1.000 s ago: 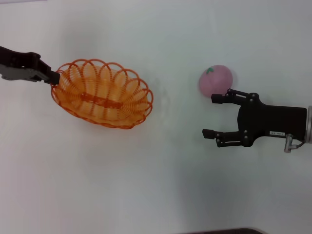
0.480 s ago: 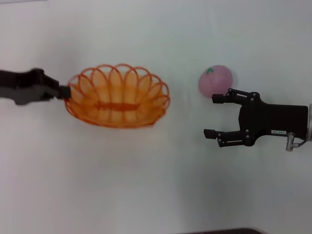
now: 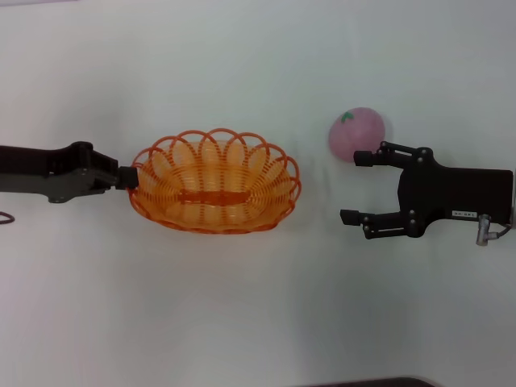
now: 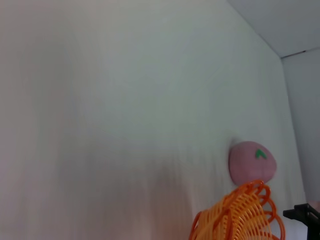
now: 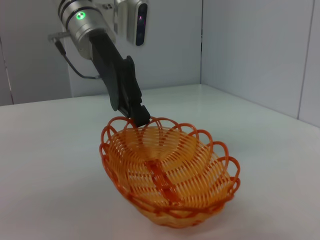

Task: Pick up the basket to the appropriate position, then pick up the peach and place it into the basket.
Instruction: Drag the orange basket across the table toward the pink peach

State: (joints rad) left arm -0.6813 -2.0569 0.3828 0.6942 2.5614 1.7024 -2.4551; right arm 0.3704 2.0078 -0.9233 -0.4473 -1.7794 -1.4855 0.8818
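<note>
gripping basket (image 3: 214, 182) rim: left fingers (image 3: 129, 176) | right fingers (image 3: 364, 186) spread beside peach (image 3: 356, 133)

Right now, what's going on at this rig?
The left gripper is shut on the rim of the basket, at the end nearest the left arm, positioning it on the white table. The basket is empty. The peach sits on the table, apart from the basket on the right arm's side. The right gripper is open beside the peach, one finger right by it, not gripping it.
</note>
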